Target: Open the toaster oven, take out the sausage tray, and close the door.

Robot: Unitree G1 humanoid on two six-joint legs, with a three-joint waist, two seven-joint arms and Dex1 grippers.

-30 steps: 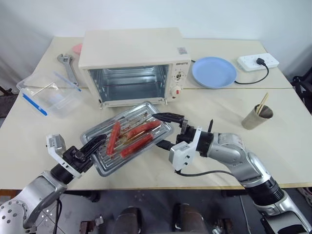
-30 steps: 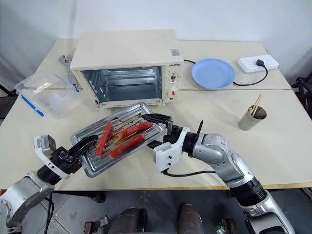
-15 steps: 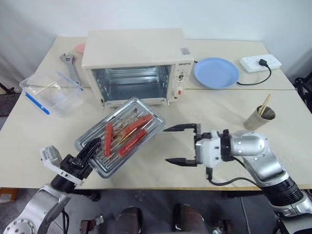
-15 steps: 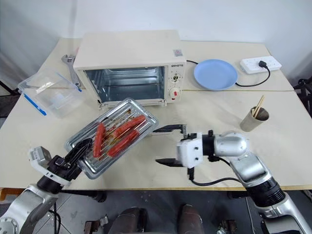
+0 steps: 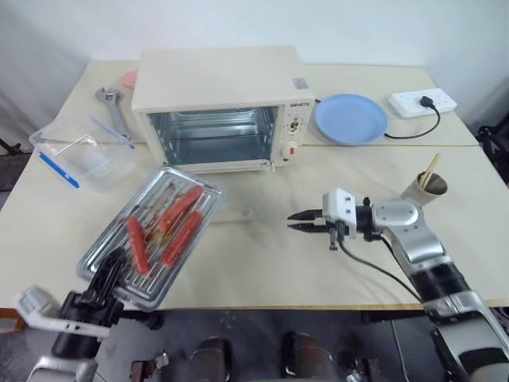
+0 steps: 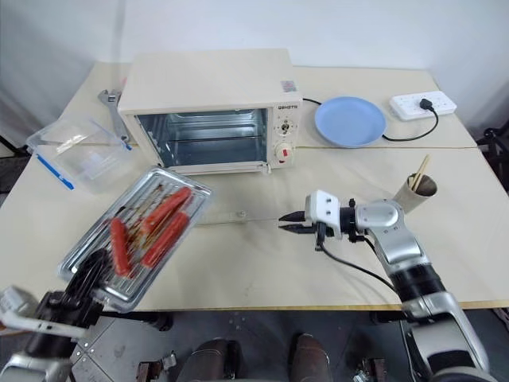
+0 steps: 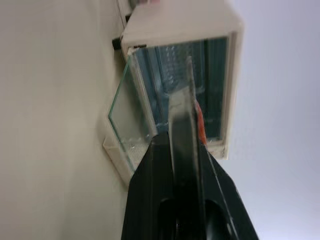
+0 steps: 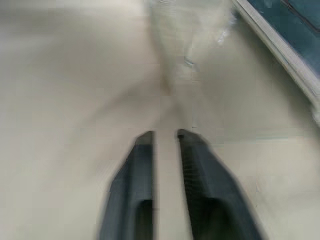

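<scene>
The sausage tray [image 5: 151,233] is held up at the front left of the surface [image 5: 262,263], gripped at its near edge by the left tool [image 5: 107,274], which is closed tight on the rim; red sausages [image 5: 171,219] can be seen lying on its wire rack. The toaster oven [image 5: 215,107] is seen at the back of the surface with its inside open to view, and its glass door [image 7: 131,120] is folded down flat in front of it. The right tool [image 5: 296,220] is seen over the bare surface to the right of the tray, well apart from it, with its two fingers pressed nearly together and nothing held between them.
</scene>
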